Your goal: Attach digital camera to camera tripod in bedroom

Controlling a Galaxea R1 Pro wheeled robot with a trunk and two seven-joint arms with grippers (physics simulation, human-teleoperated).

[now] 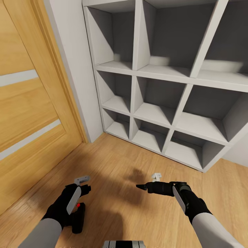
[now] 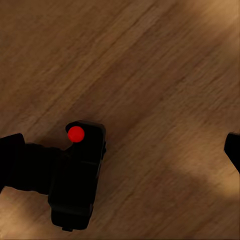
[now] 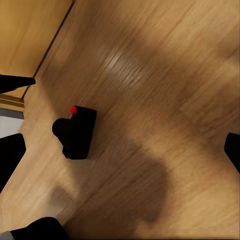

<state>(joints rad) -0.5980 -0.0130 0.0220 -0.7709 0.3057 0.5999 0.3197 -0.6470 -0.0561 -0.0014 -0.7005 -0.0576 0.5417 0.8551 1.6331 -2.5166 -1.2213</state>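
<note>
The digital camera, a chunky black body with a red button on top, lies on the light wood floor right under my left hand. In the left wrist view the camera sits beside one dark finger, with the other finger far off at the opposite edge. My left gripper is open above it. My right gripper hovers over the floor to the right, open, and its view has the camera resting apart from its fingers. The camera tripod is out of view.
A white cube shelf with bare grey-backed compartments stands ahead against the wall. A wooden door with pale stripes runs along the left. Wood floor spreads between them and around the camera.
</note>
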